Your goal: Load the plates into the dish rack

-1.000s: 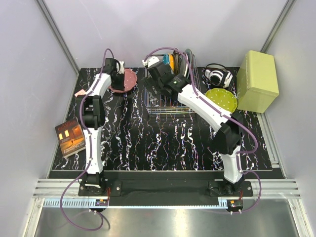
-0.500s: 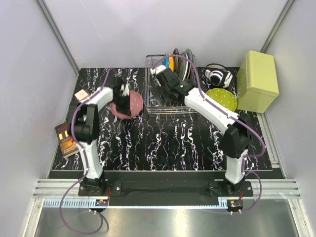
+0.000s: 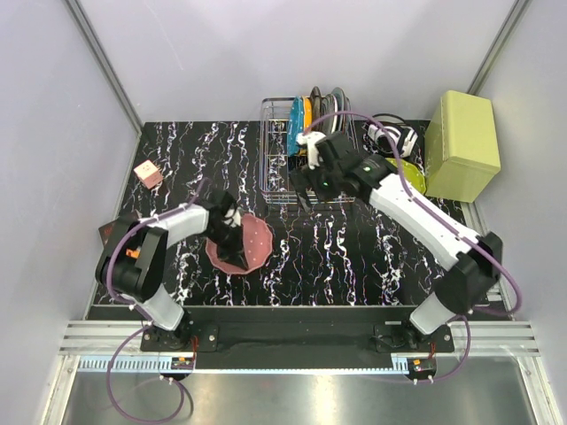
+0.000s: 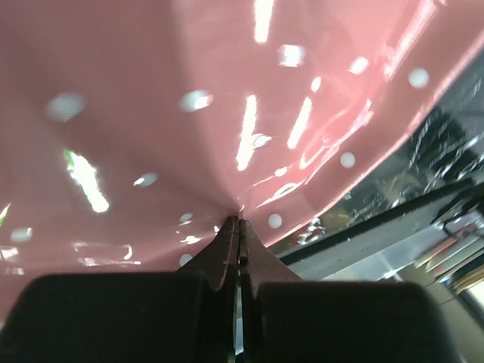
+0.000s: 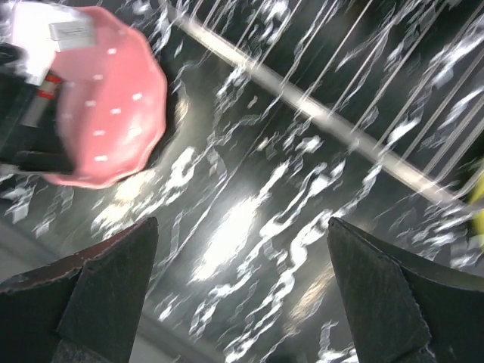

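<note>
Where the left pincer (image 4: 238, 227) is clenched, the pink plate (image 4: 227, 91) is pressed just inside the rim by its dark fingers (image 4: 219, 249), which are pressed together with nothing between them. The plate is seen at the near left-centre of the worktop (image 3: 337, 257); whether its edge touches the surface cannot be told. Between its scalloped edge and the front wall of the dish rack (image 3: 276, 190) a stretch of bare marbled worktop is seen. The right pincer (image 5: 242, 227) is released, its fingers (image 5: 106, 287) spread wide apart with nothing between them, and it is held just at the near edge of the rack, well above the wires. At the back of the rack the blue plate (image 3: 292, 135) and the orange plate (image 3: 307, 113) are stood upright in slots, with dark plates (image 3: 326, 104) beside them on the right; bare wire is shown in the nearer slots. The yellow-green plate (image 3: 413, 177) is laid flat between the rack and the yellow-green box (image 3: 461, 146), partly covered by the right arm (image 3: 416, 208). The left arm (image 3: 168, 226) is folded, its elbow pushed toward the worktop's left edge and its forearm turned inward. The right arm is bent out to the right and stretched diagonally back to the rack.
</note>
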Robot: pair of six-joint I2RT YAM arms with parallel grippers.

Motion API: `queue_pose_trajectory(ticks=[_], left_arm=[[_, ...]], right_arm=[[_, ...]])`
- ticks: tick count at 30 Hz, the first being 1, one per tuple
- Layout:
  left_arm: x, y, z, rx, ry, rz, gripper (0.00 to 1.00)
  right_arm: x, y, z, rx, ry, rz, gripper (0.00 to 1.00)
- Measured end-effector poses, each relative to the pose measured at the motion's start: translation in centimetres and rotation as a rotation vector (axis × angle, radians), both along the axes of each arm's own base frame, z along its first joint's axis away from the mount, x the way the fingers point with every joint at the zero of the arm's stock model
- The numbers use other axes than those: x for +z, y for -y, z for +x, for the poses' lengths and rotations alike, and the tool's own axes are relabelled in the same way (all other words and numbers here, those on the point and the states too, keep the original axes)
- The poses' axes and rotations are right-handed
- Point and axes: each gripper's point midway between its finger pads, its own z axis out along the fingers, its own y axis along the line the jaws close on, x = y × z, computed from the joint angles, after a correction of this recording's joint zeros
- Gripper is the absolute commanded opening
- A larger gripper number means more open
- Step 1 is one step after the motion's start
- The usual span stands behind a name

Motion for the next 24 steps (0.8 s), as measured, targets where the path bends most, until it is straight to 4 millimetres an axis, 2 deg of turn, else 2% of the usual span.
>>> queue_pose_trajectory(ticks=[3,4,6,8,10,12,14,16,19,22,24], left_arm=[[0.0,2.0,-1.7,-0.063,0.024,-0.02,0.22],[0.0,2.3,-2.1,-0.081,0.039,-0.021,0.4],[0.3,2.8,-2.4,-0.103,0.071,-0.027,0.59],[1.6,2.5,-1.6,-0.083,0.145,-0.025,0.69],[3.8,1.6,0.3,-0.025,0.265,-0.034,0.78],[6.6,0.0,2.5,0.089,0.391,-0.041,0.78],[9.4,-2.4,4.4,0.231,0.517,-0.042,0.77],[10.4,-4.3,5.3,0.325,0.58,-0.02,0.74],[8.9,-6.3,5.6,0.41,0.568,0.013,0.69],[4.7,-8.5,4.4,0.481,0.455,0.072,0.63],[2.9,-9.4,3.5,0.512,0.396,0.099,0.63]], right_arm=[[-1.1,2.3,-1.6,-0.06,-0.118,0.094,1.0],[-1.9,3.5,-2.0,-0.1,-0.164,0.122,1.0],[-4.1,6.0,-3.3,-0.193,-0.27,0.168,1.0],[-6.5,7.8,-5.4,-0.278,-0.382,0.205,1.0],[-7.9,7.8,-8.0,-0.291,-0.479,0.251,1.0],[-8.3,6.6,-9.7,-0.27,-0.549,0.318,0.92],[-8.2,5.2,-10.0,-0.246,-0.583,0.403,0.89],[-8.5,3.8,-9.8,-0.229,-0.614,0.479,0.88],[-9.9,1.9,-8.8,-0.204,-0.649,0.557,0.86],[-12.3,-0.1,-8.1,-0.187,-0.697,0.594,0.84],[-13.8,-1.6,-8.0,-0.165,-0.721,0.606,0.84]])
